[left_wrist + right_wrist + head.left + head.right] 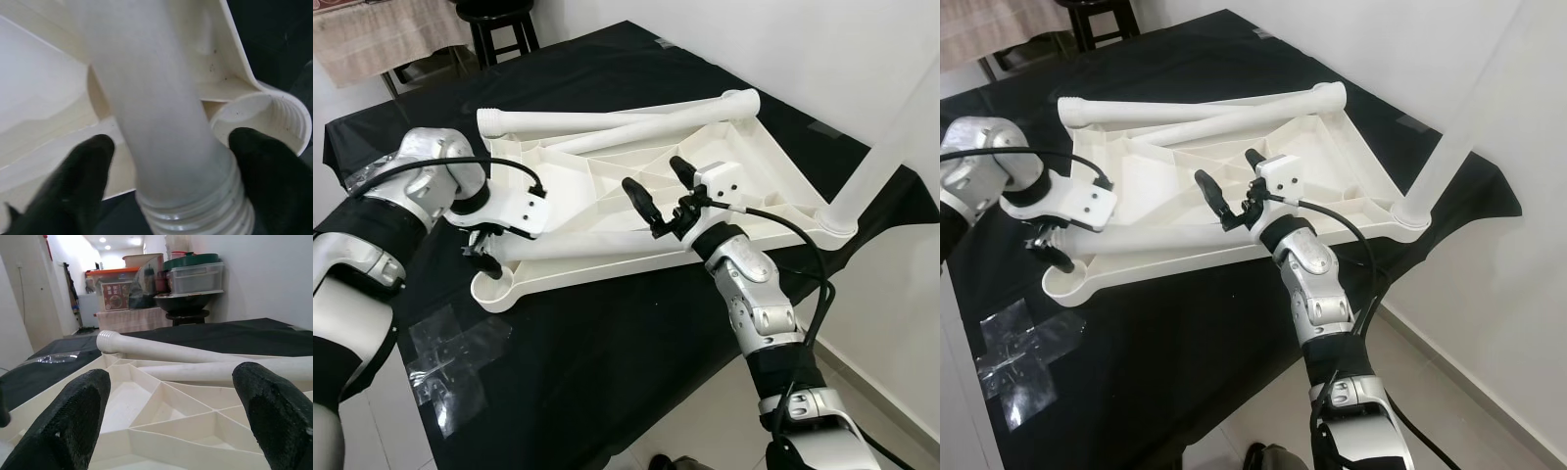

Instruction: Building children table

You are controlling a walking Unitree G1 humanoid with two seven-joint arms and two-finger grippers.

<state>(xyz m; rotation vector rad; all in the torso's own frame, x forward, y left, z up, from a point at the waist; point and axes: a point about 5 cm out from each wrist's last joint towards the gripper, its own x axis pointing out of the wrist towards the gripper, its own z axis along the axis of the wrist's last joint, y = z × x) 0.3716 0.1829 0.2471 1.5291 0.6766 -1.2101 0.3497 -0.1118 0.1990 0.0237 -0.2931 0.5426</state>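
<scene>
**Inverted children's table with legs, left claw open around one at a corner**

The white plastic table top (636, 186) is shown lying upside down on the black-covered tabletop (607, 343), its underside divided by raised ribs into triangular and four-sided cells. A round socket (496, 291) with an inner thread is moulded at the corner just beside the left claw (481, 257). The left claw is open around a white tubular leg (156, 112), one black finger (80, 186) on each side of the tube; the leg's ribbed, threaded end lies just beside that socket. Two further loose legs (617, 119) are seen lying across the far edge of the underside, ahead of the right claw (656, 191), one ending in a threaded tip. A fourth leg (876, 157) stands upright in the corner socket to the right of the right claw. The right claw is held open above the ribbed middle of the underside, its fingers (73, 421) wide apart and touching nothing. Clear tape patches (450, 352) are stuck to the black cover below the left claw.
</scene>
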